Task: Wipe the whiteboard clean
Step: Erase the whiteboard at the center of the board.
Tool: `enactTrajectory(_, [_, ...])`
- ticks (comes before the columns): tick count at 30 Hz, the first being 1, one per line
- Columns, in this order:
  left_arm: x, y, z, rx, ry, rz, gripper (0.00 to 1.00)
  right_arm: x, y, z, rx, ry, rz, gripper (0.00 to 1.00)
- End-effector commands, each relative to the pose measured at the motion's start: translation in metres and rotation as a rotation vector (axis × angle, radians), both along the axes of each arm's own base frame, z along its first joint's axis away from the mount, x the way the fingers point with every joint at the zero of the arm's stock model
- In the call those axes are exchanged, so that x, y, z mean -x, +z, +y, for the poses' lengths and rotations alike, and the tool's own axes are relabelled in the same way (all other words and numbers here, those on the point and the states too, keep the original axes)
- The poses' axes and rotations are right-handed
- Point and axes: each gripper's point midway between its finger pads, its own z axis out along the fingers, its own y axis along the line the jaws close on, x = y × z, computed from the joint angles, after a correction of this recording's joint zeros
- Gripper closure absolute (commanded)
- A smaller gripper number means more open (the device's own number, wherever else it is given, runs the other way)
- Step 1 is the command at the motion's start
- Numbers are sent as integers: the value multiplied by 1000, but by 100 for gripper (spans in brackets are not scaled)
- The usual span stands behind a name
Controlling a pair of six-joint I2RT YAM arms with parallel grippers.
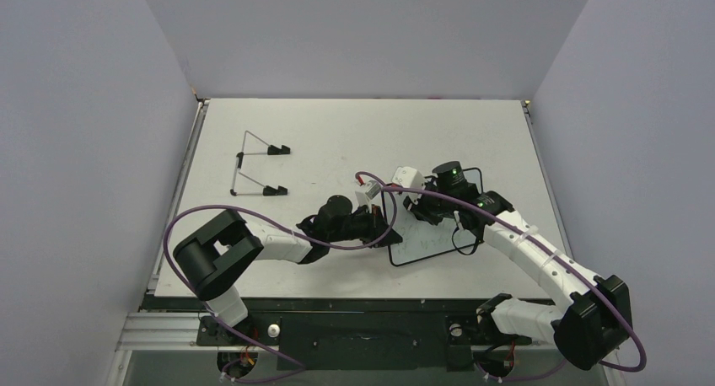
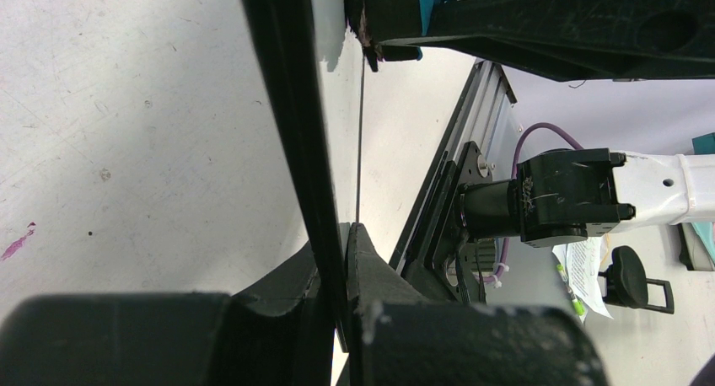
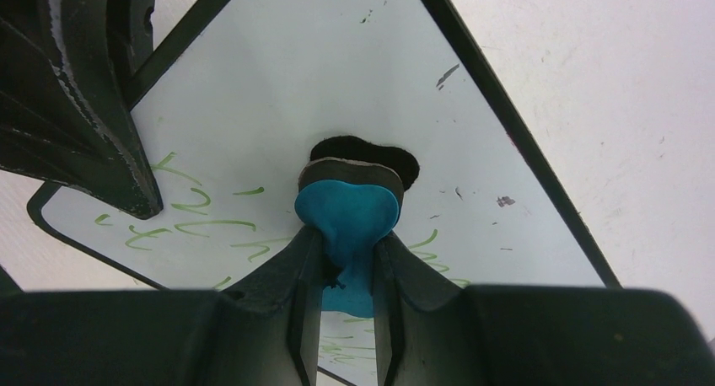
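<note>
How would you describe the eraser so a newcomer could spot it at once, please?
Find the white table, then the black-rimmed whiteboard near its middle. Pinched in the right gripper over that board is the eraser: the only blue thing there, black underneath.

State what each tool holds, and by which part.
Left tool grips the whiteboard by its black-rimmed edge; right tool pinches the eraser by its blue part.

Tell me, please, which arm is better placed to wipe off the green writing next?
Right: the right tool grips the eraser over the whiteboard, beside the green writing. The left tool clamps its rim, likely steadying it.
</note>
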Motion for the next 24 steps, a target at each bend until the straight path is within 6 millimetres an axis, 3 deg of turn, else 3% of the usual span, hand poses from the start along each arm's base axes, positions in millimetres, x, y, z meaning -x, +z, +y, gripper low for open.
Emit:
enactTrajectory(1, [6, 10, -10, 33, -55, -62, 100, -11, 8, -7, 5, -58, -67, 100])
enactTrajectory(7, [7, 7, -10, 36, -45, -53, 100, -1, 4, -8, 44, 21, -33, 100])
enactTrajectory(9, [7, 7, -10, 36, -42, -52, 100, 18, -3, -3, 51, 117, 25, 100])
enactTrajectory(13, [8, 7, -9, 36, -43, -52, 100, 31, -8, 1, 97, 225, 35, 100])
enactTrajectory(16, [8, 6, -8, 31, -43, -49, 100, 16, -3, -2, 85, 122, -6, 100])
enactTrajectory(19, [8, 5, -8, 29, -41, -48, 100, -24, 23, -19, 15, -154, -131, 100])
enactTrajectory(21, [8, 4, -7, 30, -37, -46, 100, -34, 34, -28, -30, -247, -165, 100])
enactTrajectory(23, [8, 3, -8, 30, -34, -42, 100, -32, 37, -27, -70, -236, -147, 100])
enactTrajectory(24, [8, 2, -7, 30, -33, -39, 100, -21, 34, -20, -102, -165, -96, 100])
